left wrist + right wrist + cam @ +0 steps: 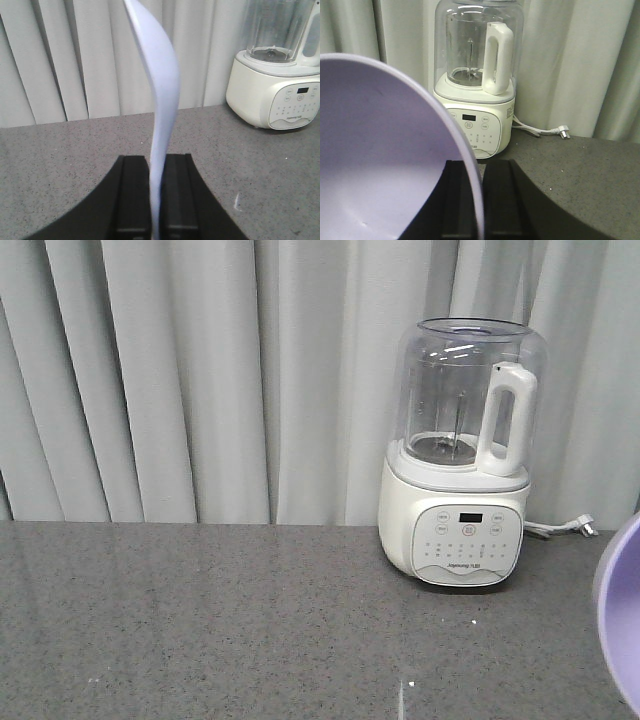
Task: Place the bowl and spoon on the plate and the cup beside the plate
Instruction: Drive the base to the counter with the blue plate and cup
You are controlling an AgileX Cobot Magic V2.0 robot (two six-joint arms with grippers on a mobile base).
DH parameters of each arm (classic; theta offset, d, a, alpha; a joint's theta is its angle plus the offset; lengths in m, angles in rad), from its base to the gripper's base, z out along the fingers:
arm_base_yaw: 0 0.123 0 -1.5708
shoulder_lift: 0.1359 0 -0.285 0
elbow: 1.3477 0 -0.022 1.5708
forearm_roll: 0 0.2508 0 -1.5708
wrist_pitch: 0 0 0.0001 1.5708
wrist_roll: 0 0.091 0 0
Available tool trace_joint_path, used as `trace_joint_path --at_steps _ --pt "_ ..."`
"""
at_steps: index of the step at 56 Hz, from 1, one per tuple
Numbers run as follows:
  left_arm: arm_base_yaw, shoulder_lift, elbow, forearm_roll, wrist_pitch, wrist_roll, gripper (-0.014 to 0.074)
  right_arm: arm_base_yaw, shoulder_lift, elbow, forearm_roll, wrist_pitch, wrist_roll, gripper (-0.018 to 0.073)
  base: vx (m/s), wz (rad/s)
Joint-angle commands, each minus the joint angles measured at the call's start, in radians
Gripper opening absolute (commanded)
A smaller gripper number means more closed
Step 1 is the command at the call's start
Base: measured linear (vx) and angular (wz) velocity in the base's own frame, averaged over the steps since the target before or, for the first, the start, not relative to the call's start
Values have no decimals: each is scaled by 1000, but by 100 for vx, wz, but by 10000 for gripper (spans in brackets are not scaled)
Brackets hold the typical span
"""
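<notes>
Within left pincer (pixel 155 167), smooth curved pale plate (pixel 163 90)

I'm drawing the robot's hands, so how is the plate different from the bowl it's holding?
Colour: the plate is pale blue-white, the bowl lilac.
Shape: the plate looks thin and curved, seen edge-on; the bowl is wide and round.
Holder: the plate stands upright in the left gripper; the bowl's rim is pinched by the right gripper.
Both are smooth, plain and clamped.
</notes>
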Motion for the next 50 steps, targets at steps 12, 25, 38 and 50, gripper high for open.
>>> trace_joint_path --at_steps 12,25,38,50 --pt "0 4 -22 -14 -87 1 0 1 8 -29 14 -93 -10 -12 -1 -3" --pt "0 4 -22 -14 -87 1 0 1 8 -29 14 -93 -10 -11 -7 -28" --pt "0 4 -22 -14 -87 1 0 1 8 -29 14 -91 -7 -11 -12 -53" --pt "0 4 -22 -14 -87 1 0 1 8 -29 14 -89 -5 -11 -15 -68"
